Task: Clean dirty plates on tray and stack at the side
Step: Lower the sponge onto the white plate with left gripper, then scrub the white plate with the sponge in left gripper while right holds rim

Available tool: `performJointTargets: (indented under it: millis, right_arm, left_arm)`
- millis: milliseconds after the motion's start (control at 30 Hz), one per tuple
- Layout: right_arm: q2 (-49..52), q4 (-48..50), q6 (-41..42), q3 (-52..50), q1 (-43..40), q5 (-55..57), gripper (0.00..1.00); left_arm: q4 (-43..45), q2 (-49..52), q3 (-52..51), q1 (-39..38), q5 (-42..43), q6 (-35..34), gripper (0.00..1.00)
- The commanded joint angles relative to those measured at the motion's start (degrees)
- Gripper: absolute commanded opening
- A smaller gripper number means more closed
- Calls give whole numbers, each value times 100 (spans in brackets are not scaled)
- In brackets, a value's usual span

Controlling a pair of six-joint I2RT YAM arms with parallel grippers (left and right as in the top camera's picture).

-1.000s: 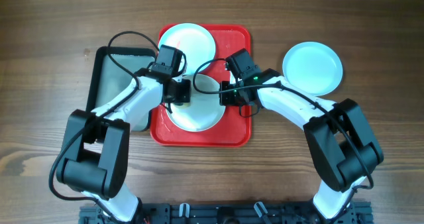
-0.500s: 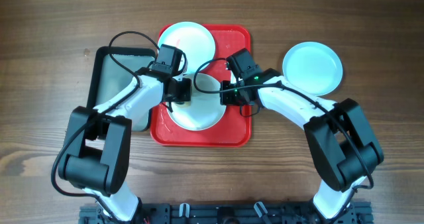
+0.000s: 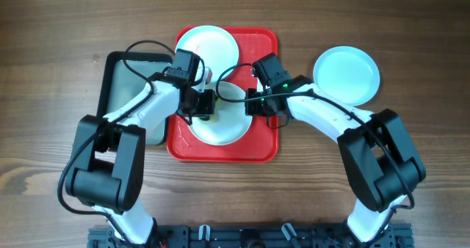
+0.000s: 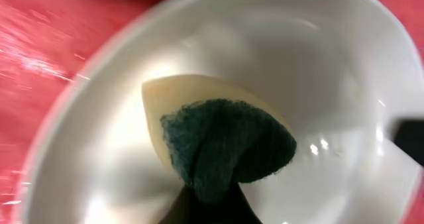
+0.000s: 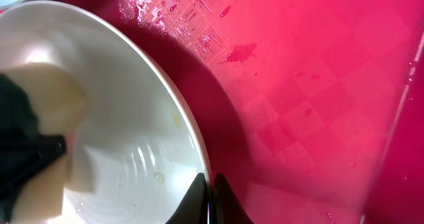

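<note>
**A:** Where do we find the plates?

**B:** The middle plate (image 4: 318, 71) lies at the centre of the tray (image 3: 220, 151). A second plate (image 3: 209, 42) sits at the tray's far end. A third plate (image 3: 346, 73) rests on the desk (image 3: 411, 28), right of the tray and well apart from it.

**A:** What do we report for each gripper?

**B:** The left gripper (image 4: 202, 207) is clamped on the sponge (image 4: 218, 141), which presses into the middle plate's hollow. The right gripper (image 5: 209, 199) is pinched narrow on that plate's rim, on the side facing the tray's right edge.

**A:** How do we expect the plate to handle?

**B:** We judge it stiff, light and shallow, with a glossy surface that is likely slippery where wet. We would take hold at the raised rim only, since the flat centre offers no purchase. The sponge is soft and will deform under load. We therefore expect the plate to slide on the smooth tray unless its rim is restrained.
</note>
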Motion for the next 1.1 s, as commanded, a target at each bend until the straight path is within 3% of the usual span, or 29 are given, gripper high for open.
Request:
performJointTargets:
  millis: [0,367,533,700,1067]
  right_arm:
    - [72,83,50,68,44,-186,4]
    - [72,81,4,66,44,-186,4]
    - [72,79,4,66,44,-186,4]
    - [70,79,0,66,44,-186,4]
    - [70,76,-61,61,44,-186,4]
  left_arm:
    - [-208,356,-315,-118,850,-11,4]
    - [-153,-933,-190,-17,938,-11,4]
    - [-101,-1486,-190,55,96,-13,4]
    - [-133,-1388,-199,55,-529,-11,4]
    - [81,-557,-203,44,-940,-13,4]
